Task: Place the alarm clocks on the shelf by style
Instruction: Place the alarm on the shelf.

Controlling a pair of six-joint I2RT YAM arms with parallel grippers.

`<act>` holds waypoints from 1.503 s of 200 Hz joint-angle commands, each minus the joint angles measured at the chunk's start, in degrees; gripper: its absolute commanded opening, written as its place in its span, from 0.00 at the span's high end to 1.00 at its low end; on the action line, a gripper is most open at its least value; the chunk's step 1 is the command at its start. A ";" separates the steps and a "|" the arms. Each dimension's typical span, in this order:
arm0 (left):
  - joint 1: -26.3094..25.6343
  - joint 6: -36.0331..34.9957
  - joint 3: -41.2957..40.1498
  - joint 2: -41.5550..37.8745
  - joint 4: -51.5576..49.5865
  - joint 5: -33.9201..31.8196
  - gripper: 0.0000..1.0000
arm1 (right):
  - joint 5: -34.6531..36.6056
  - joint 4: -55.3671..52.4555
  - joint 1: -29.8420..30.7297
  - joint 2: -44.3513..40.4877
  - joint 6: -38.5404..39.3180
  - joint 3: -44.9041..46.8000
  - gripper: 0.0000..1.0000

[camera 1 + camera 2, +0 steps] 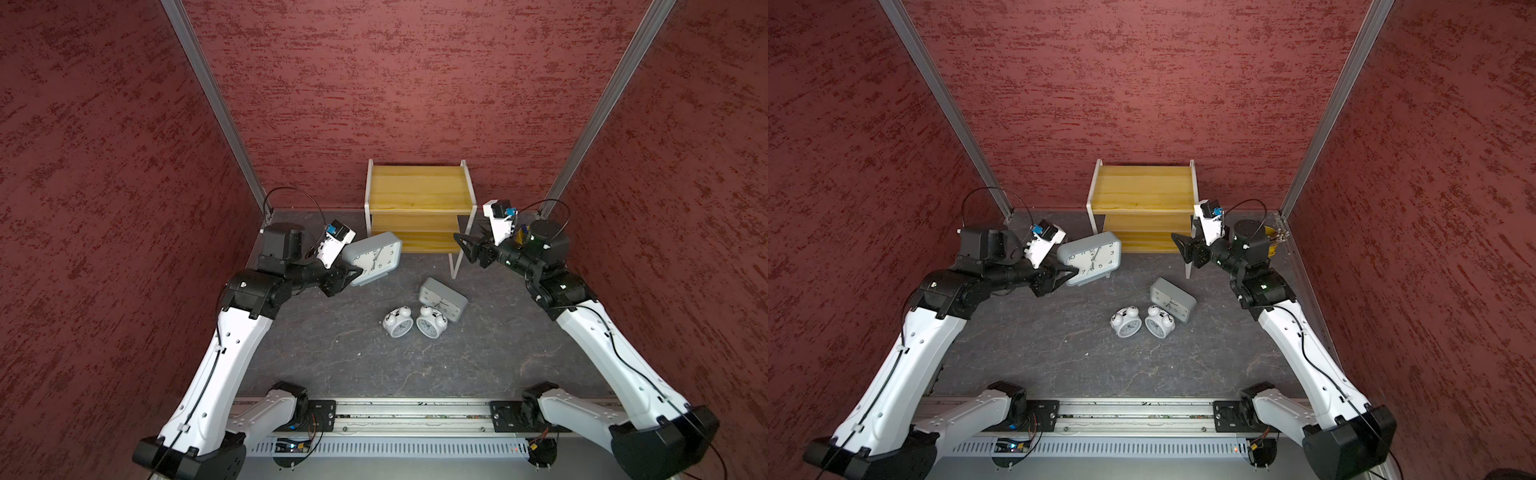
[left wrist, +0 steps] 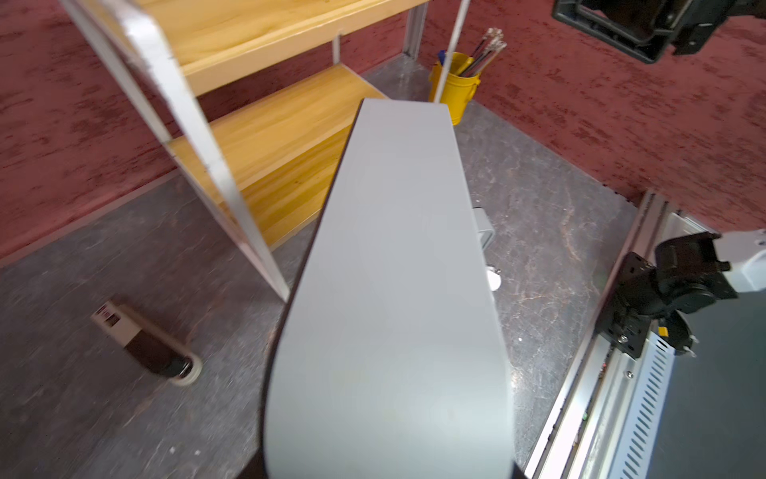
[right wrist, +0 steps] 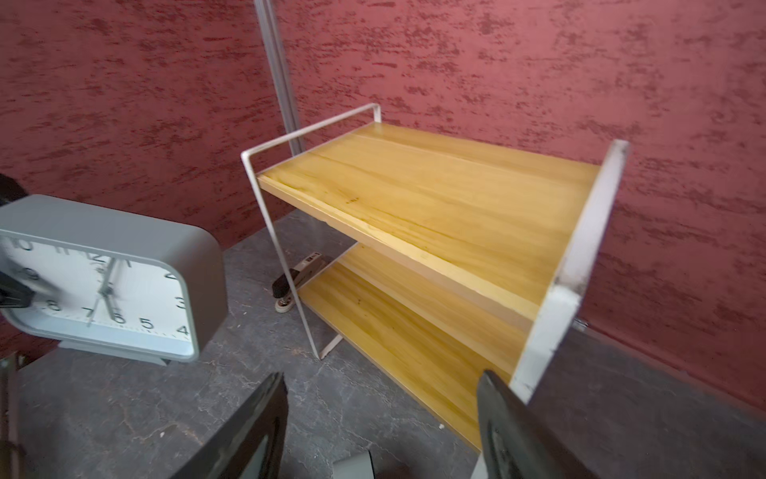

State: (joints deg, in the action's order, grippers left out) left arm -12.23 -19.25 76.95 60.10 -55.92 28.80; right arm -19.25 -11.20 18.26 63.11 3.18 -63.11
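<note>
1. The left gripper (image 1: pixel 354 272) pinches a large grey rounded-rectangular alarm clock with a white face (image 1: pixel 376 257) at its edge beside the 8. It holds the clock tilted, just in front of the shelf's left side.
2. The right gripper (image 1: pixel 462 248) has its jaws spread with nothing between them. It is beside the front right leg of the small two-tier shelf (image 1: pixel 415 191), which has yellowish wooden boards in a thin white metal frame.
3. A second grey rectangular clock (image 1: pixel 442 299) lies on the dark grey marbled tabletop (image 1: pixel 332 357), well in front of the shelf.
4. Two small round white twin-bell clocks (image 1: pixel 397 325) (image 1: pixel 431 323) lie side by side just beside the second grey rectangular clock.
5. A yellow pen cup (image 2: pixel 454 89) stands near the shelf's right side and holds several pens (image 2: pixel 485 49).
</note>
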 commanded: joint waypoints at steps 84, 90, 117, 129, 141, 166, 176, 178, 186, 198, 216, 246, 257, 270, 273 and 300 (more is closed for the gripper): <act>16.75 4.23 9.20 6.43 1.79 0.59 0.88 | 6.16 4.07 -2.48 5.02 -2.17 2.28 0.33; 17.10 4.57 9.12 7.20 3.16 1.27 0.88 | 6.06 4.69 -2.68 5.53 -2.30 2.29 0.33; 17.52 6.02 8.20 10.60 10.33 3.87 0.88 | 5.77 7.72 -3.47 7.56 -3.00 2.30 0.39; 17.41 6.41 7.83 12.53 13.27 4.64 0.88 | 5.37 9.51 -3.75 8.37 -3.30 2.58 0.44; 17.34 6.24 7.03 14.25 16.53 6.20 0.88 | 5.03 11.46 -4.10 9.27 -3.48 2.94 0.47; 16.70 5.40 5.64 17.52 22.15 7.81 0.88 | 3.46 14.46 -4.41 10.80 -3.54 3.32 0.54; 16.19 3.24 5.22 18.85 23.59 9.31 0.88 | 2.85 15.28 -4.47 11.43 -3.42 3.33 0.57; 16.05 2.72 5.16 19.06 23.78 9.62 0.88 | 2.75 15.45 -4.53 11.49 -3.33 3.28 0.57; 15.22 0.82 4.93 19.97 24.39 9.87 0.88 | 2.60 16.21 -4.55 11.90 -3.14 3.40 0.59; 13.94 -1.78 4.75 21.51 25.24 9.48 0.88 | 2.69 17.43 -4.47 12.50 -3.14 3.54 0.61; 12.42 -5.84 5.36 23.81 24.95 9.31 0.88 | 2.74 18.47 -4.63 13.36 -2.60 3.42 0.66; 11.64 -8.09 5.39 26.64 27.98 9.87 0.88 | 1.70 20.19 -4.62 14.37 -1.81 3.39 0.73; 11.14 -9.36 5.41 27.60 28.86 10.49 0.87 | 1.43 20.73 -4.64 14.73 -1.69 3.34 0.78; 10.55 -11.10 5.41 28.89 30.18 11.51 0.87 | 1.37 21.26 -4.65 15.04 -1.41 3.26 0.82; 10.35 -11.30 5.41 29.16 30.54 11.61 0.87 | 1.17 21.30 -4.71 15.11 -1.30 3.19 0.82; 8.66 -14.09 5.94 32.23 33.75 11.64 0.87 | -0.77 21.57 -4.70 16.01 -0.72 2.75 0.84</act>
State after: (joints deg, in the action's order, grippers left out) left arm -1.83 -28.99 81.84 90.67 -29.45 37.54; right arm -16.91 7.38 13.50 78.02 2.50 -60.14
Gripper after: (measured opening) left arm 0.451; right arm 0.165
